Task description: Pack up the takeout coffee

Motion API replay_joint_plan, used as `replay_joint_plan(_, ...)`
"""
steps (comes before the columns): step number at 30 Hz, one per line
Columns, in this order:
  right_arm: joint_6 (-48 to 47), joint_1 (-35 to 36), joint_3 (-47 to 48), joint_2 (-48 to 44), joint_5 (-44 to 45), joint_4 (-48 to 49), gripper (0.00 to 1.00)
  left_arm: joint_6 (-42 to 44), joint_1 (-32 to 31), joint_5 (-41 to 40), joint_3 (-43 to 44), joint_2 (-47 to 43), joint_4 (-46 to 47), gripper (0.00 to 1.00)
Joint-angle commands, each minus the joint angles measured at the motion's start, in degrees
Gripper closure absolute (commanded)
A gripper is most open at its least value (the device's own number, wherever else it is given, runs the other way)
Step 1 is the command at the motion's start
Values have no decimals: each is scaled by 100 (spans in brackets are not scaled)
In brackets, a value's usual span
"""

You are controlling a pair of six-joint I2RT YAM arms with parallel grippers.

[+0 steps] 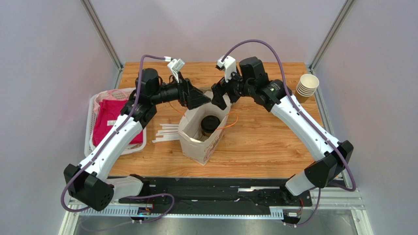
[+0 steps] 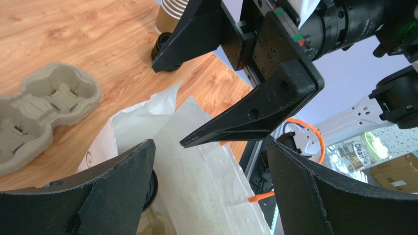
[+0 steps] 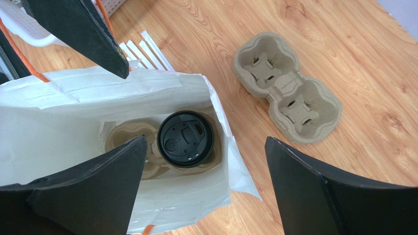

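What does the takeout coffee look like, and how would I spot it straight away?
Look to the middle of the wooden table, where a white paper bag stands open. Inside it, seated in a pulp cup carrier, is the takeout coffee. Unlike the stacked paper cups at the table's far right corner, it wears a round black lid.

the left arm (image 1: 115, 139) and right arm (image 1: 301, 125) wear white shells on their long links, with matte black joints and bases. a purple cable (image 1: 141, 73) loops along each to a small white camera mount (image 1: 175, 64) at the wrist. the left gripper (image 1: 200, 100) and right gripper (image 1: 219, 98) have black wedge-shaped fingers (image 2: 255, 115) with round screw holes; lettering (image 2: 363, 28) on one wrist barrel, perhaps a model mark, is too small to read.
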Motion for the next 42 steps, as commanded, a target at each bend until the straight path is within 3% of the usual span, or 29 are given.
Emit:
replay_joint_plan(1, -43, -50, 29, -269, 144, 192, 4, 60, -167, -171, 392, -13, 809, 6)
replay_joint_plan(9, -131, -103, 213, -295, 285, 175, 4, 403, 51, -883, 1535, 260, 688, 6)
replay_joint_plan(10, -140, -112, 222, -313, 328, 157, 4, 438, 165, -927, 1745, 260, 305, 6)
replay_joint_plan(13, -184, -182, 266, -348, 425, 140, 3, 656, 859, -735, 1922, 173, -329, 10)
replay_joint_plan(16, -175, -270, 380, -331, 530, 131, 3, 1647, 1632, -646, 1923, -82, -1067, 14)
replay_joint_plan(19, -96, -384, 494, -287, 566, 87, 2, 2518, 3034, -244, 1800, -206, -1719, 29)
replay_joint_plan(20, -87, -445, 521, -287, 575, 35, 2, 2739, 3345, 37, 1747, -145, -1886, 38)
replay_joint_plan(22, -43, -498, 530, -287, 583, -10, 2, 3719, 3768, 800, 1790, -39, -2981, 44)
replay_joint_plan(23, -26, -542, 530, -287, 584, -53, 2, 5248, 3778, 830, 1878, 101, -3587, 49)
replay_joint_plan(24, -17, -560, 521, -304, 584, -71, 2, 6012, 3770, 892, 1913, 137, -4498, 51)
replay_joint_plan(26, 1, -604, 451, -331, 601, -98, 2, 7635, 3770, 822, 1782, 233, -5136, 55)
replay_joint_plan(29, -17, -665, 285, -401, 610, -115, 2, 8843, 3761, 454, 1108, 321, -5490, 62)
replay_joint_plan(37, -140, -692, 20, -524, 671, -168, 2, 10677, 3393, -363, 192, 849, -5203, 72)
replay_joint_plan(42, -166, -692, 3, -515, 671, -194, 2, 11600, 3208, -356, -29, 1270, -4815, 73)
